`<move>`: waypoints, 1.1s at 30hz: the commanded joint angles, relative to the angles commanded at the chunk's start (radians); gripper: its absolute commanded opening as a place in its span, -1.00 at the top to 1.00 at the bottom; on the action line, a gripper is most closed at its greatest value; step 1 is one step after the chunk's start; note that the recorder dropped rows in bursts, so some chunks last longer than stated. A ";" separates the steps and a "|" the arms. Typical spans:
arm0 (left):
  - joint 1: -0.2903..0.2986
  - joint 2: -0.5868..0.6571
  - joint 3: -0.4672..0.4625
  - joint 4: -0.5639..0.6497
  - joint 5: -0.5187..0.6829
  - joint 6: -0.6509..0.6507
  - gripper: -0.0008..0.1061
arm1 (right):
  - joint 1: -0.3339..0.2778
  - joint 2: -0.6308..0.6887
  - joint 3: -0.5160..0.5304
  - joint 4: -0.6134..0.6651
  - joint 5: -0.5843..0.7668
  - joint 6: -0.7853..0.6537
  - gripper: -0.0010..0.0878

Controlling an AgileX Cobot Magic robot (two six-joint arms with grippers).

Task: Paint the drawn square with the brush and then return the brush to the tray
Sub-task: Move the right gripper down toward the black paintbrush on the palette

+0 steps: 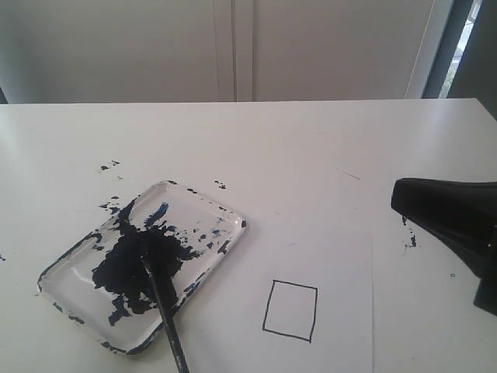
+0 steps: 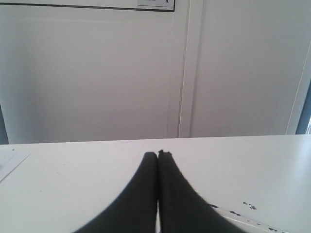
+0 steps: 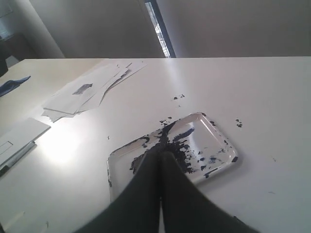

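Observation:
The clear tray (image 1: 208, 203) smeared with dark paint lies on the white table at the left. The black-handled brush (image 1: 166, 307) rests with its tip in the paint blotch and its handle sticking out over the tray's near rim. The drawn square (image 1: 290, 311), white inside, sits on a paper sheet to the tray's right. My right gripper (image 1: 400, 198) hovers at the right edge, shut and empty, well right of the square. In the right wrist view the shut right gripper (image 3: 161, 153) points at the tray (image 3: 218, 138). My left gripper (image 2: 158, 154) is shut and empty above bare table.
Small paint specks (image 1: 109, 165) dot the table behind the tray. A white paper sheet (image 1: 342, 264) carries the square. Loose papers (image 3: 87, 90) lie farther off in the right wrist view. A tray rim (image 2: 243, 214) shows beside the left gripper.

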 joint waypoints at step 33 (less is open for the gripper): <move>0.000 0.134 0.000 0.000 0.017 0.031 0.99 | 0.033 0.541 -0.312 0.000 0.082 -0.303 0.98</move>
